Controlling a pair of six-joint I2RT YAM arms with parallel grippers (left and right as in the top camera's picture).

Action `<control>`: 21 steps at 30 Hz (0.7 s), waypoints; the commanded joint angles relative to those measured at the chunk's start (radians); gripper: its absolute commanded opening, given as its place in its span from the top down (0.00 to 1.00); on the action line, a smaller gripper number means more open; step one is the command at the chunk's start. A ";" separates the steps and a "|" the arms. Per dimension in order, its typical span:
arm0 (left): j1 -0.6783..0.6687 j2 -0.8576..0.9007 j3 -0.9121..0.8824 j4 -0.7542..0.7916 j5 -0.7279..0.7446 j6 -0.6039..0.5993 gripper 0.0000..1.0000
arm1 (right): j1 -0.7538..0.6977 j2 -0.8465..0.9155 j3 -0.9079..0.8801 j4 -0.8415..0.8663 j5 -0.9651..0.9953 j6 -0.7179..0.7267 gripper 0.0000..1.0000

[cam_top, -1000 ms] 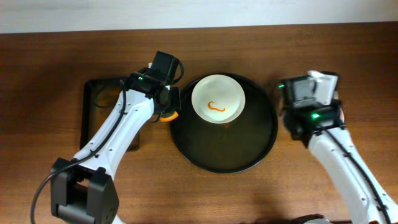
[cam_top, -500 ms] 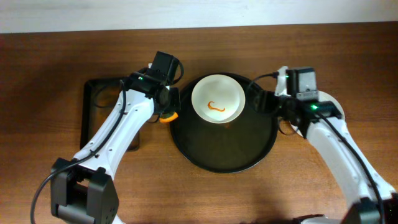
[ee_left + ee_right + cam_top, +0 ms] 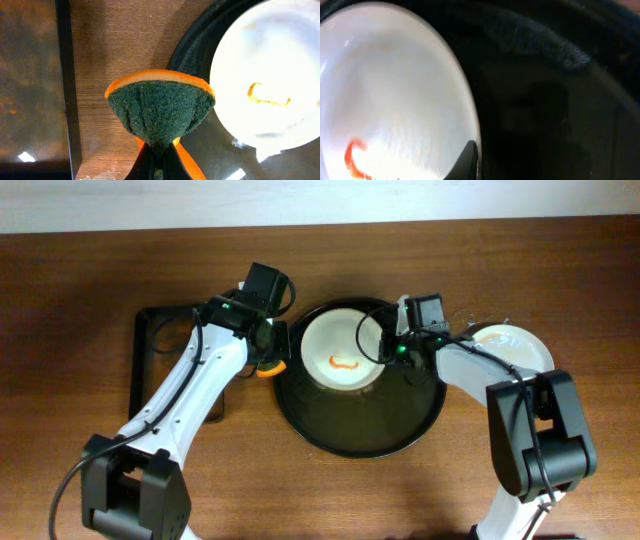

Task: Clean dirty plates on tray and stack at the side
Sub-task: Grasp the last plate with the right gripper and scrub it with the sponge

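Overhead, the left pincer (image 3: 268, 356) is seen clamped on an orange-backed sponge (image 3: 270, 366), which is held just outside the rim of the black tray (image 3: 360, 446). The white plate (image 3: 343, 358) lies just beyond that pincer, on the tray, and a curl of orange sauce smear (image 3: 343, 363) is carried in its middle. The right pincer (image 3: 393, 350) is set at the plate's opposite edge. A second plate (image 3: 512, 345) lies behind that pincer, beside its arm, on the worktop (image 3: 100, 270) and off the tray.

From the left wrist, the sponge's green scouring face is shown pinched at its base between the closed fingers. The smeared plate lies ahead and to one side, untouched by it.

From the right wrist, one dark fingertip (image 3: 468, 156) is seen at the plate's rim. The fingers are closed.

The step in hand is judged to be steadying the one plate on the tray for wiping. Next, the sponge would need to be brought onto the smear while the plate is held fast.
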 commanded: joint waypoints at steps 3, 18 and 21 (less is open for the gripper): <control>0.003 -0.029 0.014 0.019 0.092 -0.013 1.00 | 0.012 0.013 -0.009 -0.322 -0.056 0.077 0.96; -0.075 0.311 -0.116 0.560 0.901 -0.059 1.00 | 0.011 0.013 -0.009 -0.376 -0.060 0.076 0.96; -0.124 0.358 -0.116 0.602 0.901 -0.080 1.00 | 0.011 0.013 -0.009 -0.376 -0.060 0.076 0.96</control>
